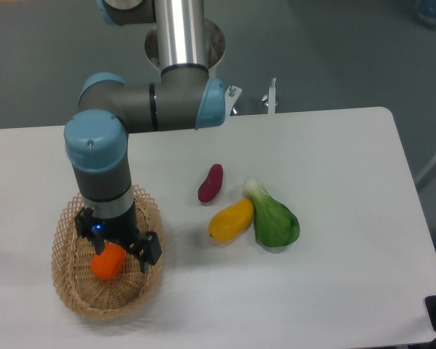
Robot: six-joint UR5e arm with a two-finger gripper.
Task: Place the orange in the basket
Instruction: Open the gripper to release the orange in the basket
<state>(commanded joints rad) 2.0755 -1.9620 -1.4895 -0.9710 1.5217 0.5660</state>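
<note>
The orange [107, 263] is small, round, smooth and bright orange-red. It sits inside the oval woven basket [67, 287], which holds no other fruit. The gripper [116, 251] stands directly over the orange; its fingers stand wide apart and do not clamp the fruit. No legible writing or labels. A green vegetable [275, 218] lies on the table [334, 276].

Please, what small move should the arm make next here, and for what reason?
Probably keep lifting the tool up and away from the basket. The orange already lies inside the basket, low between its woven walls, so the placing looks done. The tool has let go, its fingers standing open. The tool is already clear above the lacy rim.
</note>
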